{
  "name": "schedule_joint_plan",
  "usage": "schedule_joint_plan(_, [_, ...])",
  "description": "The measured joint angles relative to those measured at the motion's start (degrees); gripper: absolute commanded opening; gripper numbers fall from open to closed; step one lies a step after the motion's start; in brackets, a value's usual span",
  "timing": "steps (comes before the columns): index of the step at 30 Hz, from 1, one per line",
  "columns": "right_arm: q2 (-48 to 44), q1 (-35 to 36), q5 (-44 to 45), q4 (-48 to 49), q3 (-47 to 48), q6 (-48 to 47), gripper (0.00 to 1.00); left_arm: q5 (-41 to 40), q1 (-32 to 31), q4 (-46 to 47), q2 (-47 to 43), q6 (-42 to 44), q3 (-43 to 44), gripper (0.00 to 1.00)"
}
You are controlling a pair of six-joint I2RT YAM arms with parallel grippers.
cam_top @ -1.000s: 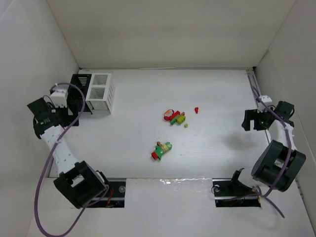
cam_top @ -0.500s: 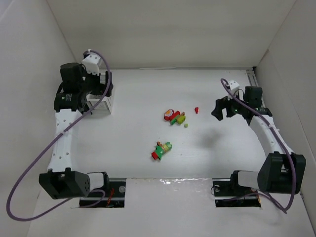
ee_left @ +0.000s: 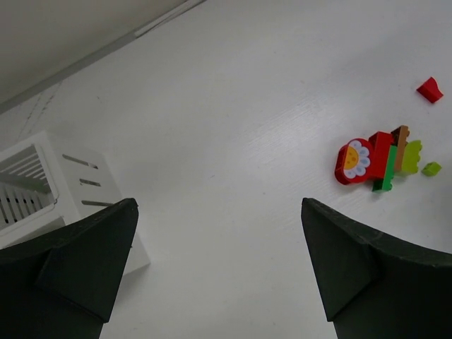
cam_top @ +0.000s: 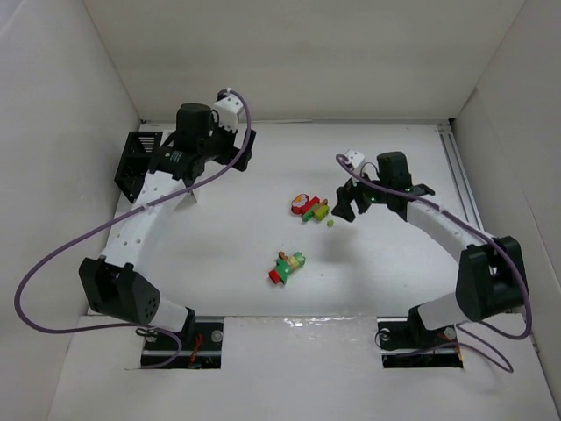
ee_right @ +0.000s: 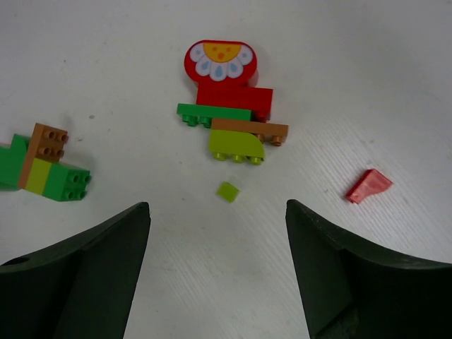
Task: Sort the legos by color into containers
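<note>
Two lego clusters lie mid-table. One has a red flower-faced brick joined to green, orange and yellow-green pieces. The other is a green, orange and red cluster. A tiny yellow-green tile and a small red piece lie loose. My right gripper hangs open just right of the flower cluster, with nothing between its jaws. My left gripper is open and empty beside the white container. The black container stands at the back left.
White walls enclose the table on the left, back and right. A rail runs along the right edge. The left arm's purple cable loops over the near-left area. The left arm covers most of the white container in the top view.
Both arms have swung in from the table's sides. The left one now reaches over the containers and the right one has come up to the legos. Its jaws have narrowed slightly.
</note>
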Motion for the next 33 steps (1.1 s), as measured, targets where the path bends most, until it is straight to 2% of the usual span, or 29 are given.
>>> schedule_joint_plan(3, [5.01,3.06,0.26,0.17,1.51,-0.98,0.82,-1.38,0.33,1.62,0.02,-0.37,-0.37,1.0])
schedule_joint_plan(9, [17.38,6.73,1.4,-1.86,10.99,-2.84,0.82,-2.84,1.03,2.25,0.04,-0.76,-0.39,1.0])
schedule_joint_plan(14, [21.9,8.35,3.89,-3.23,14.84,-3.34,0.82,-4.74,1.07,3.98,0.0,-0.5,-1.95,1.0])
schedule_joint_plan(21, [21.99,10.73,8.24,-3.87,14.64,-2.01,0.82,-5.42,2.56,4.5,-0.24,-0.09,-4.09,1.0])
schedule_joint_plan(28, [14.73,11.72,13.97,-3.91,7.65,1.68,0.85,-5.7,3.39,4.63,-0.26,-0.15,-4.72,1.0])
schedule_joint_plan(33, [13.9,11.72,17.11,-2.73,6.23,3.65,0.85,-5.7,3.34,5.03,-0.26,-0.2,-4.72,1.0])
